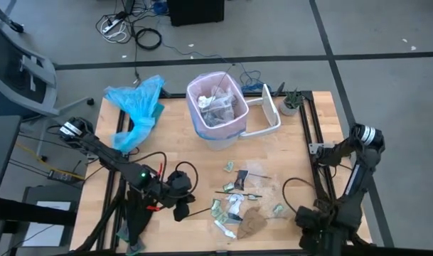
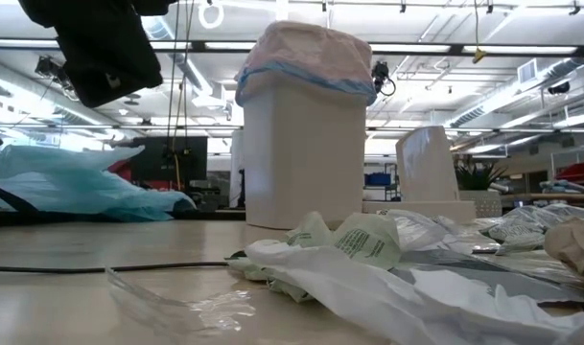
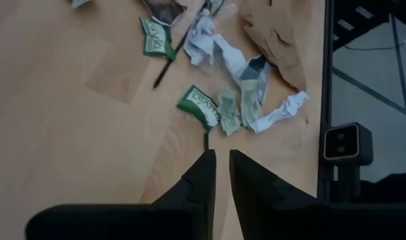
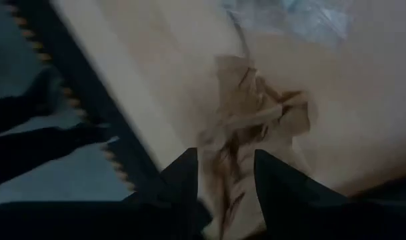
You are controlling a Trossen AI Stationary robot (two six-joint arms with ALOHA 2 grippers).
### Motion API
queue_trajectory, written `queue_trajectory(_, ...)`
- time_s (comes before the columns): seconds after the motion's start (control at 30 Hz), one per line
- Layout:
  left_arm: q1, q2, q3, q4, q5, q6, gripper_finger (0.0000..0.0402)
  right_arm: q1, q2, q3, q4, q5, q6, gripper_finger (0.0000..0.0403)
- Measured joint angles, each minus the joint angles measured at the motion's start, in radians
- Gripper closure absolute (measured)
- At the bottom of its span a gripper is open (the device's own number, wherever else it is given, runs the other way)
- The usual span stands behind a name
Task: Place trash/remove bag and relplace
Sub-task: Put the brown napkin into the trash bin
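Inventory, high view, left to right.

1. Crumpled light-blue plastic bag (image 1: 136, 107): upper left of the pale wooden table (image 1: 195, 156). In low view we see it at left mid-frame (image 2: 71, 187).
2. Left gripper (image 1: 182, 203): lower left-centre of frame, on the dark left arm, over bare wood just left of the scraps. In left wrist view its fingers (image 3: 204, 175) are nearly closed w/ a thin gap, holding nothing, tips above the table beside a green printed wrapper (image 3: 197, 107).
3. White plastic waste bin (image 1: 217, 114): upper centre, lined w/ a thin translucent pink-lavender bin liner (image 1: 202, 89), blue drawstring at rim; some scraps already inside. Low view: bin upright at centre (image 2: 304, 158), liner folded over the rim (image 2: 306, 48).
4. White bin lid (image 1: 267, 114): just right of the bin, upper centre-right.
5. Small potted plant (image 1: 291, 103): upper right corner of the table.
6. Trash pile of green printed wrappers, clear film, thin black utensils (image 1: 241, 195): lower centre, spread on the wood. Crumpled brown paper piece (image 1: 250, 222) at the pile's lower edge.
7. Right gripper (image 1: 310, 220): lower right of frame, near the table's edge. In right wrist view its fingers (image 4: 183, 175) stand moderately apart, grasping nothing, w/ the brown paper (image 4: 256, 127) lying ahead.
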Motion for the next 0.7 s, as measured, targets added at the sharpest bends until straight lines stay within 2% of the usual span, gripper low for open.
queue_trajectory(0.23,0.001,0.001,0.000,0.008,-0.011,-0.031,0.0349,0.001,0.183,0.000,-0.028,-0.101,-0.031,0.0269)
queue_trajectory(0.33,0.001,0.000,0.000,0.021,-0.011,-0.032,0.0349,0.001,0.238,0.000,-0.006,-0.102,-0.003,0.0300)
queue_trajectory(0.43,0.002,0.001,0.000,0.038,-0.011,-0.032,0.0349,0.002,0.221,0.000,0.064,-0.066,0.033,0.0376)
queue_trajectory(0.47,0.002,0.000,0.000,0.046,-0.009,-0.032,0.0349,0.003,0.205,0.000,0.073,-0.040,0.050,0.0387)
queue_trajectory(0.7,0.012,0.001,0.000,0.054,-0.003,-0.008,0.0349,-0.034,-0.022,0.000,-0.099,0.083,0.082,0.0399)
